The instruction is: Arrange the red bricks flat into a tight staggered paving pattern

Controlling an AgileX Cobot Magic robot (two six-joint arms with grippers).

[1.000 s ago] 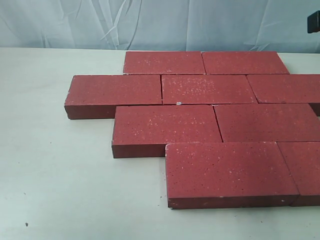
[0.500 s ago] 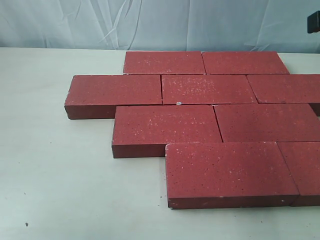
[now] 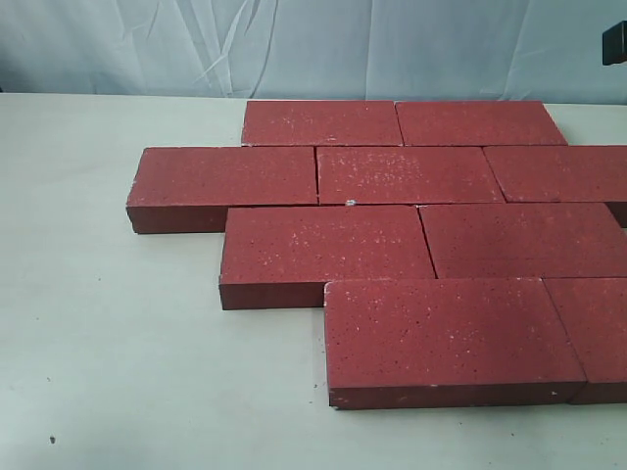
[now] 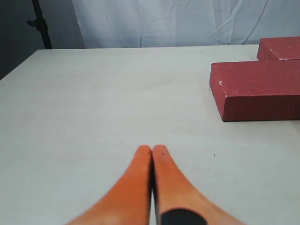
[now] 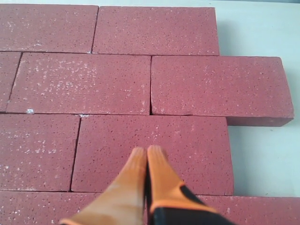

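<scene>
One pale table (image 3: pixel 118 372), broad, bearing the whole lot; one wrinkled blue-white cloth backdrop (image 3: pixel 147 44) behind its far edge; nine red bricks (image 3: pixel 328 245), all lying flat on the table in four rows of two, three, two and two from far to near, edges touching, joints offset row to row, the rightmost cut off by the exterior view's edge; left gripper (image 4: pixel 152 149), orange fingers pressed together with nothing between them, over bare table well apart from the nearest brick; right gripper (image 5: pixel 146 150), fingers likewise closed and empty, over the laid bricks; one small white chip (image 3: pixel 351 203) at a joint between the second and third rows.
</scene>
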